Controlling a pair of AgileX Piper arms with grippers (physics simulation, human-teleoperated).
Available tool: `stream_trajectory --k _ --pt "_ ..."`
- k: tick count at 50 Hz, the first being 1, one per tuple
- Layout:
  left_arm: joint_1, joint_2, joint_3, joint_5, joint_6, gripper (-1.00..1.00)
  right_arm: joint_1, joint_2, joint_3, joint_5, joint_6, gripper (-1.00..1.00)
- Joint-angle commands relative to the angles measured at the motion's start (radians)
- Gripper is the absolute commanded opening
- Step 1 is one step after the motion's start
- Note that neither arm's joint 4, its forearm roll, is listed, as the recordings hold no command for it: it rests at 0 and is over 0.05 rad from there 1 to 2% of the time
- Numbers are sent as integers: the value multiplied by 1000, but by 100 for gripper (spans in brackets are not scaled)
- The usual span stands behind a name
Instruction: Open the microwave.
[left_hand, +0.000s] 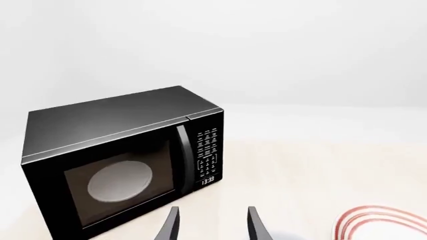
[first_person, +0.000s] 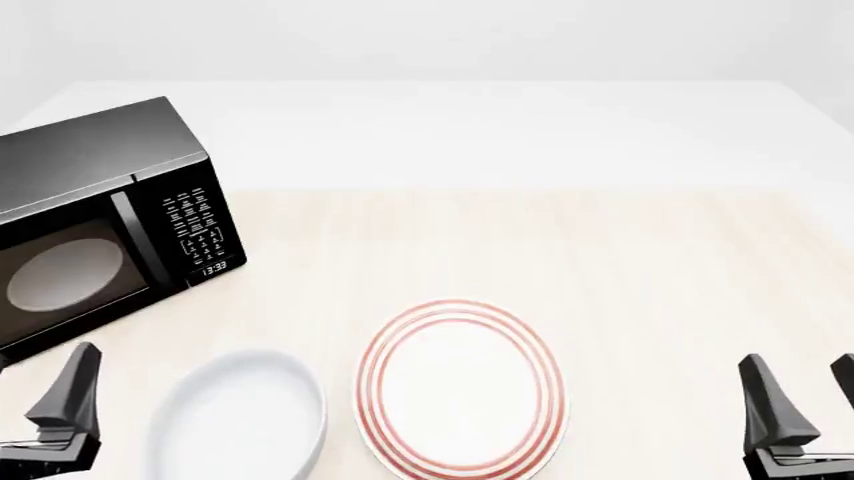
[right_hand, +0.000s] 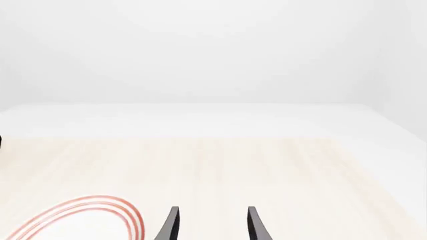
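Facing near-right: microwave (first_person: 100, 225) door (handle (first_person: 126, 240) upright), box long axis left-right.

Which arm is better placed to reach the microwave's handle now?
The left. The microwave stands at the table's far left, and the open left gripper faces its handle. The right gripper sees mostly bare table.

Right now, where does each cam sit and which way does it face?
Front: fixed above and behind the arms, looking down at table, microwave, both grippers' fingertips.
Left wrist: behind left gripper, facing the microwave door.
Right wrist: behind right gripper, facing bare table.
Shared: red-ringed plate, in all three.
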Motion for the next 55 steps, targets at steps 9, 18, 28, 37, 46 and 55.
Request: stream_trajectory --k 9,18,28,37,46,55 --pt "65 194 -98 -89 68 100 0 1 0 -2 0 100" --pt "71 274 -116 -149 69 100 0 -1 1 0 0 100" --pt "91 351 -131 -208 63 100 0 -7 0 6 0 100" --pt "100 431 -124 -287 36 100 0 -7 0 6 0 100" --pt "99 521 -137 -337 43 100 0 -7 0 6 0 100" --pt "89 642 -134 -442 39 100 0 -6 0 6 0 100"
